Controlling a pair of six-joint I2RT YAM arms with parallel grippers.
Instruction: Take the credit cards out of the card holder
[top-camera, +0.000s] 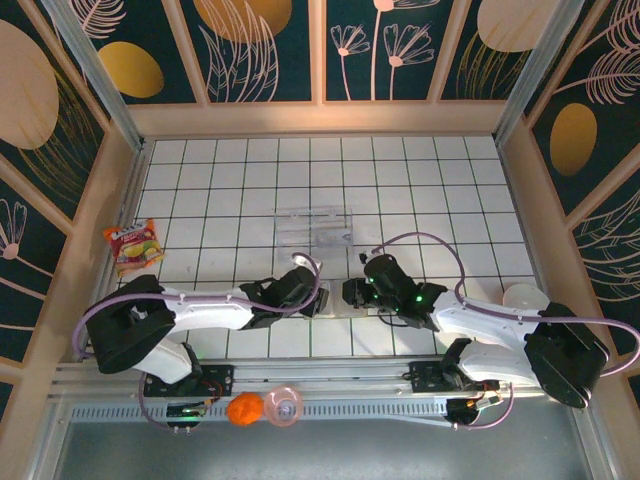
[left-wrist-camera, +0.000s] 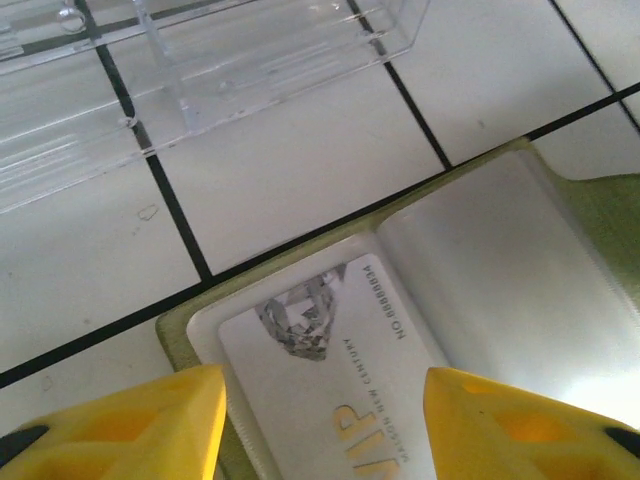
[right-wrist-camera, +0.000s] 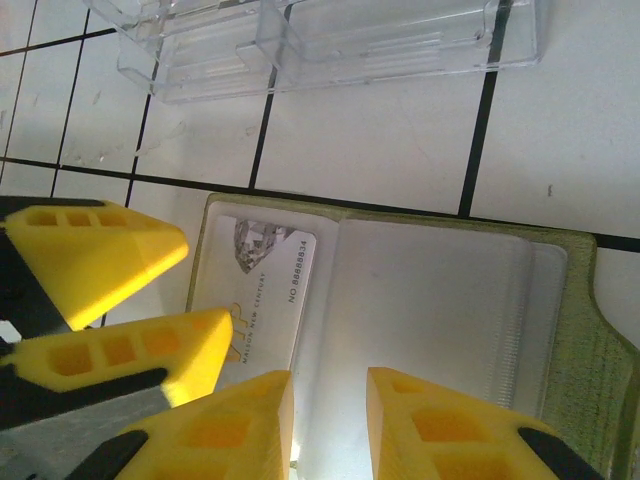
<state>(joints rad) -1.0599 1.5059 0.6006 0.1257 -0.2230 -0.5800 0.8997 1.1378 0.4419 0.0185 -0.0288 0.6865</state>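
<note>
The olive-green card holder (right-wrist-camera: 450, 300) lies open and flat on the tiled table, pale inside facing up. One white credit card (left-wrist-camera: 330, 350) with "VIP" lettering sits in its left half (right-wrist-camera: 265, 280). My left gripper (left-wrist-camera: 325, 400) is open, one yellow finger (left-wrist-camera: 130, 420) on each side of the card, low over it. My right gripper (right-wrist-camera: 330, 410) stands open with a narrow gap, its fingertips above the holder's pale middle beside the card. Seen from the top, both grippers (top-camera: 310, 295) (top-camera: 350, 293) meet at the table's near centre and cover the holder.
A clear plastic tray (top-camera: 315, 225) lies just beyond the holder (right-wrist-camera: 330, 40). A snack packet (top-camera: 133, 245) lies at the left wall and a white object (top-camera: 525, 297) at the right. An orange ball (top-camera: 243, 409) sits on the front rail.
</note>
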